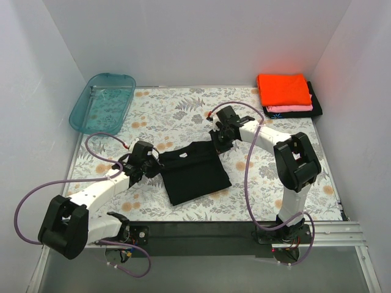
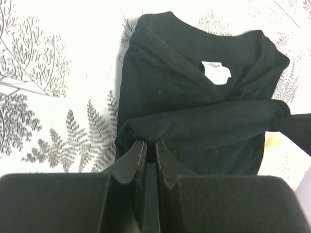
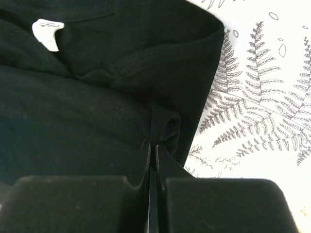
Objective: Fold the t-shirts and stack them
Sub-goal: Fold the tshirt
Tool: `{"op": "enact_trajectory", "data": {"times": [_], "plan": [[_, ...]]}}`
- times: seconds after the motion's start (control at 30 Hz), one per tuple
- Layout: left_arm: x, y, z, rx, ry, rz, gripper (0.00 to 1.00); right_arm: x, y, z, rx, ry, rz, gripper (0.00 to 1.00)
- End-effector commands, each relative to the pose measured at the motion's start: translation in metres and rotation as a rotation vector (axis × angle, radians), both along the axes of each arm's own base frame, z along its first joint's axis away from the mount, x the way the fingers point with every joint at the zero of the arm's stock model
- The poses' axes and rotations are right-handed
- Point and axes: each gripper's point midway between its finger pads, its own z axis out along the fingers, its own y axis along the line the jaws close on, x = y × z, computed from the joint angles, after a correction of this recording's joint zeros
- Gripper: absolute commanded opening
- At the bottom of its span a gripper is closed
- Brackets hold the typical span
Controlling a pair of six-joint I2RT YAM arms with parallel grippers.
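Upper right: bright orange cloth t-shirt (image 1: pixel 283 89) tops folded stack (image 1: pixel 293 108). Centre: large plain black cloth t-shirt (image 1: pixel 194 173) part-folded, your left claw (image 1: pixel 153 160), right claw (image 1: pixel 218 140) clamped on it; stacking remains.

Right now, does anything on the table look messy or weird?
Only the black t-shirt: it lies crooked on the table, with a bunched fold across it pinched by the left gripper and the right gripper. The stack topped by the orange t-shirt looks tidy.

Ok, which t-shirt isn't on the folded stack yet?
The plain black t-shirt mid-table, pinched by the left fingers and right fingers. The orange, pink and marked black ones lie stacked at the far right corner.
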Motion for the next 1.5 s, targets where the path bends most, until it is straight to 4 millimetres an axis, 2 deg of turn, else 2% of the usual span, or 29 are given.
{"op": "enact_trajectory", "data": {"times": [0.0, 0.17, 0.27, 0.33, 0.37, 0.4, 0.5, 0.6, 0.63, 0.7, 0.73, 0.83, 0.87, 0.97, 1.0, 1.07, 1.1, 1.23, 1.37, 1.47], "plan": [[0.018, 0.009, 0.001, 0.039, -0.070, 0.031, 0.00, 0.027, 0.010, 0.014, 0.034, -0.087, -0.031, 0.01], [0.022, 0.013, -0.006, 0.064, -0.061, 0.033, 0.00, 0.039, 0.011, 0.016, 0.025, -0.118, -0.051, 0.08], [0.029, 0.011, 0.000, 0.069, -0.079, 0.023, 0.00, 0.045, 0.012, 0.019, 0.019, -0.133, -0.065, 0.09], [0.033, 0.011, 0.005, 0.081, -0.098, 0.010, 0.04, 0.050, 0.013, 0.024, 0.026, -0.145, -0.073, 0.14], [0.037, 0.010, 0.011, 0.082, -0.114, 0.007, 0.07, 0.050, 0.013, 0.026, 0.027, -0.148, -0.078, 0.23], [0.038, 0.011, 0.014, 0.094, -0.129, -0.004, 0.17, 0.052, 0.013, 0.028, 0.025, -0.157, -0.082, 0.26], [0.046, 0.011, 0.034, 0.103, -0.184, -0.012, 0.33, 0.053, 0.012, 0.038, 0.032, -0.179, -0.090, 0.40], [0.054, 0.013, 0.056, 0.131, -0.241, -0.029, 0.63, 0.056, 0.010, 0.060, 0.049, -0.229, -0.106, 0.50], [0.055, 0.013, 0.059, 0.144, -0.251, -0.044, 0.69, 0.056, 0.009, 0.066, 0.054, -0.242, -0.108, 0.52], [0.059, 0.010, 0.068, 0.179, -0.281, -0.108, 0.78, 0.055, 0.009, 0.075, 0.067, -0.257, -0.111, 0.56], [0.060, 0.008, 0.065, 0.194, -0.273, -0.136, 0.82, 0.053, 0.009, 0.085, 0.083, -0.272, -0.109, 0.56], [0.059, 0.003, 0.059, 0.228, -0.253, -0.228, 0.92, 0.044, 0.009, 0.092, 0.110, -0.268, -0.095, 0.57], [0.056, 0.003, 0.055, 0.238, -0.236, -0.248, 0.97, 0.038, 0.009, 0.087, 0.117, -0.252, -0.081, 0.57], [0.048, 0.005, 0.051, 0.251, -0.203, -0.270, 0.96, 0.030, 0.013, 0.092, 0.161, -0.268, -0.032, 0.57], [0.044, 0.008, 0.048, 0.249, -0.183, -0.255, 0.96, 0.022, 0.012, 0.086, 0.167, -0.249, -0.016, 0.57], [0.035, 0.011, 0.041, 0.240, -0.162, -0.241, 0.98, 0.022, 0.013, 0.085, 0.175, -0.279, 0.010, 0.57], [0.033, 0.012, 0.042, 0.231, -0.167, -0.226, 0.98, 0.020, 0.012, 0.079, 0.168, -0.278, 0.026, 0.57], [0.026, 0.014, 0.027, 0.204, -0.150, -0.184, 0.98, 0.030, 0.013, 0.065, 0.177, -0.304, 0.089, 0.62], [0.030, 0.008, 0.018, 0.184, -0.156, -0.203, 0.98, 0.044, 0.008, 0.057, 0.183, -0.357, 0.182, 0.73], [0.033, 0.005, 0.011, 0.194, -0.141, -0.226, 0.98, 0.050, 0.006, 0.050, 0.190, -0.370, 0.227, 0.78]]}}
